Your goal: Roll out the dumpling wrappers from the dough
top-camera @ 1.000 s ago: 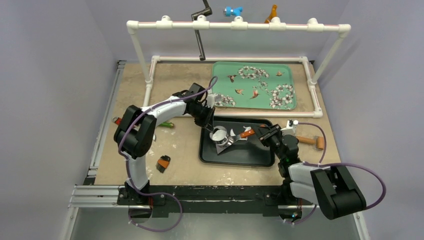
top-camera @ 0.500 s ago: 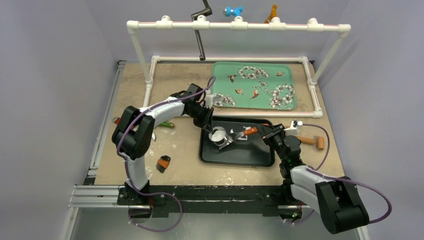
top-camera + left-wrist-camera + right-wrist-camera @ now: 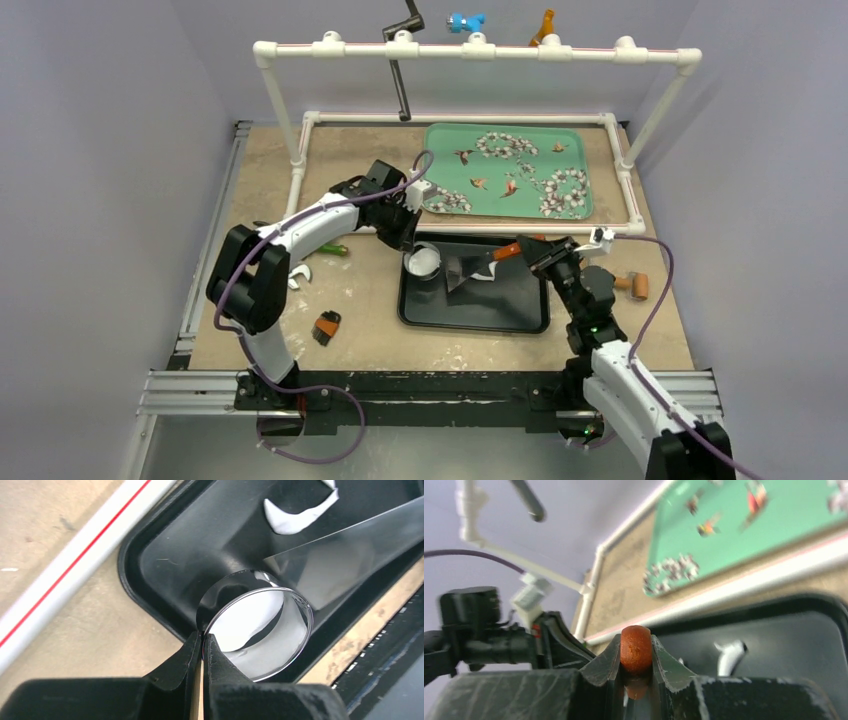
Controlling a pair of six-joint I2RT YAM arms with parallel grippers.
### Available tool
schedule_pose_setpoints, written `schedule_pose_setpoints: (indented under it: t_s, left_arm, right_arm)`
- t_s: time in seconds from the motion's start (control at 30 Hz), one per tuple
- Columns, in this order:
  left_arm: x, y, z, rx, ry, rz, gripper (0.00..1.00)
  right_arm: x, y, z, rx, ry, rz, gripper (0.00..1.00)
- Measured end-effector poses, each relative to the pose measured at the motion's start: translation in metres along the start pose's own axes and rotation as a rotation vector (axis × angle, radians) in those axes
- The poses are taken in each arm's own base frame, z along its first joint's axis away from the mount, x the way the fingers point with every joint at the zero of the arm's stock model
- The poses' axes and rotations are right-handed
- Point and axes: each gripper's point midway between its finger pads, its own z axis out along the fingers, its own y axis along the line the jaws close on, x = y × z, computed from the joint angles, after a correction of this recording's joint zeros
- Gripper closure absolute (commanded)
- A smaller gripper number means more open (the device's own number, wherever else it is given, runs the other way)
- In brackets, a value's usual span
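The left claw [image 3: 202, 644] was pinched shut on the rim of the metal ring cutter [image 3: 297, 640]. The cutter was held up above the upper left corner of the black tray [image 3: 500, 312], with a white dumpling wrapper [image 3: 240, 627] inside it. The right claw [image 3: 636, 652] was clamped on a scraper [image 3: 480, 268] by its orange handle [image 3: 635, 642], and the scraper's metal blade [image 3: 462, 275] lay over the tray just right of the cutter. A curved dough scrap [image 3: 299, 516] lay on the tray nearby.

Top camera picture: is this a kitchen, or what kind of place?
Probably a robot test bench in a lab, not a kitchen: a left arm and right arm mounted at a table, a white pipe frame over it, and dough scraps in a black tray.
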Motion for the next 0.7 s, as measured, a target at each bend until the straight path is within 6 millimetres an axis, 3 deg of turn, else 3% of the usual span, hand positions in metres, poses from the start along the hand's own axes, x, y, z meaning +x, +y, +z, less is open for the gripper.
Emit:
schedule_pose_setpoints:
  t_s: [0.17,0.3,0.53,0.7]
  left_arm:
    - [0.003,0.009,-0.001,-0.065,0.014,0.069,1.00]
    - [0.006,0.004,0.002,-0.050,0.048,0.077,1.00]
    - [0.007,-0.004,0.009,-0.001,0.074,0.038,1.00]
    - [0.007,-0.017,0.008,0.054,0.075,-0.025,1.00]
  right_arm:
    - [-0.042,0.063,-0.008,-0.151,-0.094,-0.132,1.00]
    - [-0.051,0.090,-0.016,-0.255,-0.119,-0.197,1.00]
    - [-0.027,0.100,-0.009,-0.304,-0.042,-0.239,1.00]
    - [-0.004,0.140,-0.024,-0.461,-0.075,-0.330,1.00]
